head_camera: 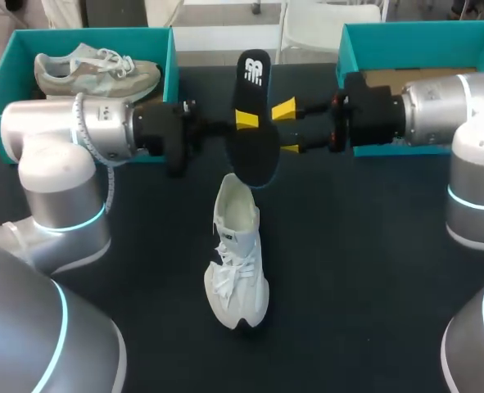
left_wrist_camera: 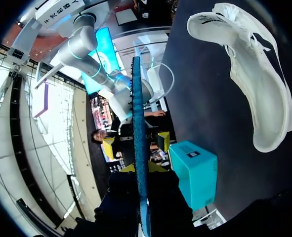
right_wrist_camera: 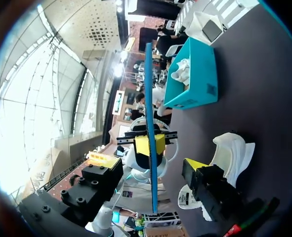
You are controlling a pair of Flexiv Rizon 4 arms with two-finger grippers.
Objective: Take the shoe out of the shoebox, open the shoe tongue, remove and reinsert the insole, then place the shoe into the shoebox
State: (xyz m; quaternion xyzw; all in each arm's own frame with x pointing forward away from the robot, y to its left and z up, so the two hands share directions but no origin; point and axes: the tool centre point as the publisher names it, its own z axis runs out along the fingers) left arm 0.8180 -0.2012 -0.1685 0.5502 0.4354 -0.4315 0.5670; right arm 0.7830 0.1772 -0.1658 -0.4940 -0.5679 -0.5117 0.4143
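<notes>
A black insole [head_camera: 254, 123] hangs in the air above the table's middle, with my left gripper [head_camera: 246, 119] shut on it from the left. In the left wrist view the insole [left_wrist_camera: 138, 123] runs edge-on between the yellow tips of that gripper [left_wrist_camera: 141, 170]. My right gripper [head_camera: 287, 128] is at the insole's right edge. Its fingers stand apart on either side of the insole [right_wrist_camera: 149, 108], with a gap on each side, so my right gripper [right_wrist_camera: 149, 163] is open. The white shoe [head_camera: 237, 254] lies on the table below, toe toward the front.
A teal shoebox [head_camera: 4, 90] at the back left holds a grey-beige shoe [head_camera: 102, 70]. Another teal box [head_camera: 422, 41] stands at the back right behind my right arm. Dark tabletop [head_camera: 356, 270] stretches around the white shoe.
</notes>
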